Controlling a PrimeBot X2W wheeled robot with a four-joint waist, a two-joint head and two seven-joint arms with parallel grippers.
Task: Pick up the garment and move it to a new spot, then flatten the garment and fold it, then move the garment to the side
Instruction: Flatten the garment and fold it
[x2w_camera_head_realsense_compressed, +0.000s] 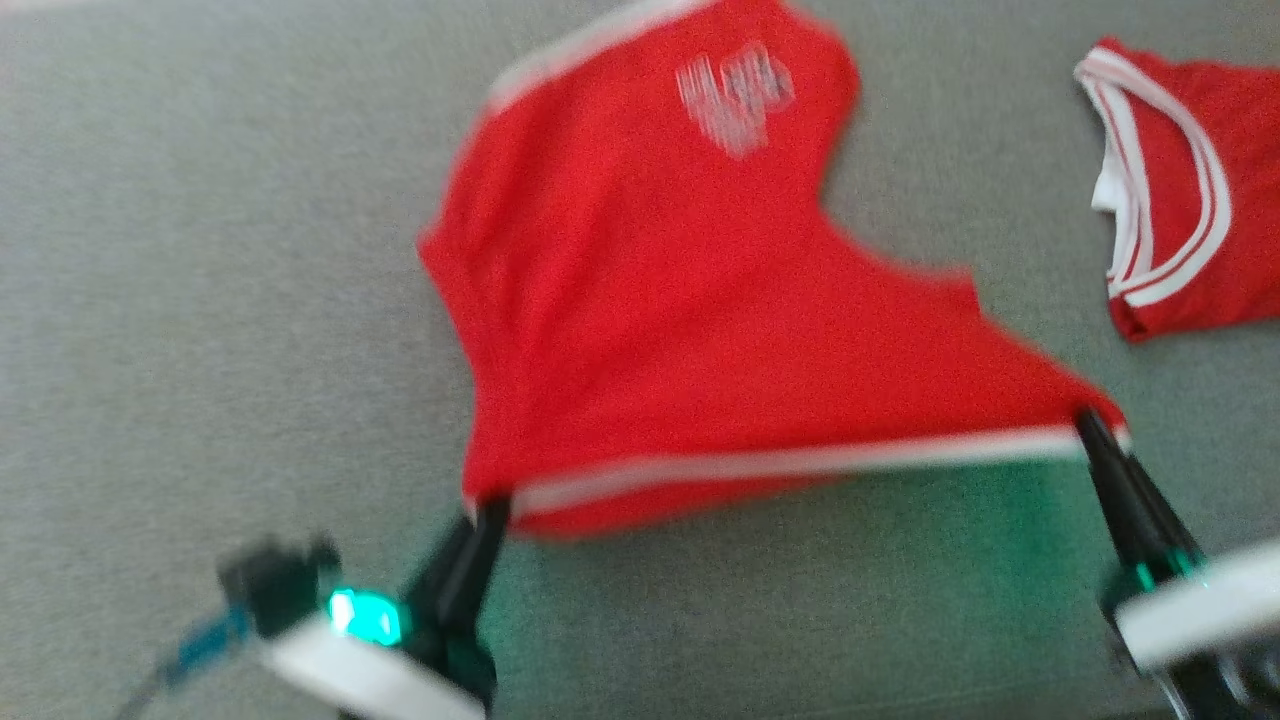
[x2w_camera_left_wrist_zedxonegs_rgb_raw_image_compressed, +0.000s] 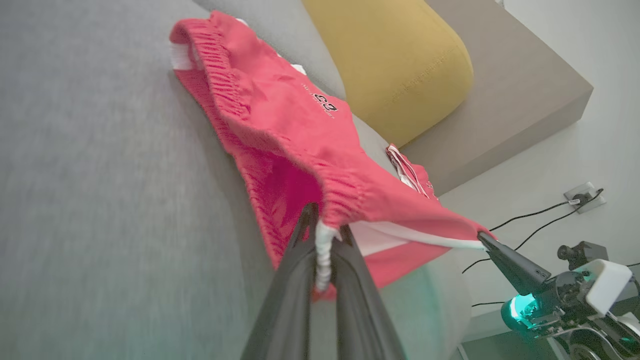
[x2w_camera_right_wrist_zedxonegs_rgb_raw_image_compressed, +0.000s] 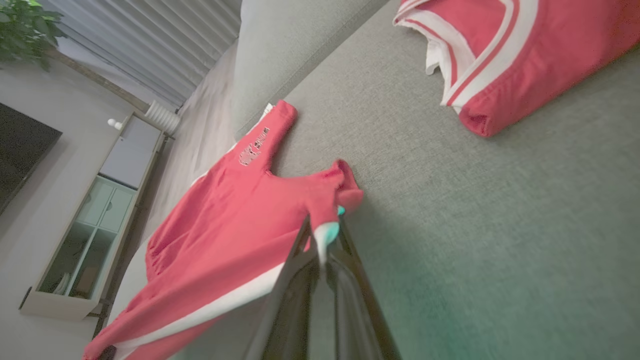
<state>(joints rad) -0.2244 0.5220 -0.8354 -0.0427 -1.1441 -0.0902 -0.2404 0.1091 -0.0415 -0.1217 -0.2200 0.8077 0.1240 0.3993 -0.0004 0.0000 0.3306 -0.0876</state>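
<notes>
I see my left claw (x2w_camera_head_realsense_compressed: 488, 515) and right claw (x2w_camera_head_realsense_compressed: 1088, 425) each pinching a white-trimmed corner of the red fabric shorts (x2w_camera_head_realsense_compressed: 680, 320), stretched above the grey fabric sofa seat (x2w_camera_head_realsense_compressed: 200, 300), far end resting on it.

Nothing can be read with certainty. The red shorts (x2w_camera_head_realsense_compressed: 700, 330) carry a print (x2w_camera_head_realsense_compressed: 735, 95) on one leg. In the head view it is a white blur of strokes. In the left wrist view it looks like two bold dark characters above a line of fine lettering, too small to make out. In the right wrist view it is a pale, illegible mark.
</notes>
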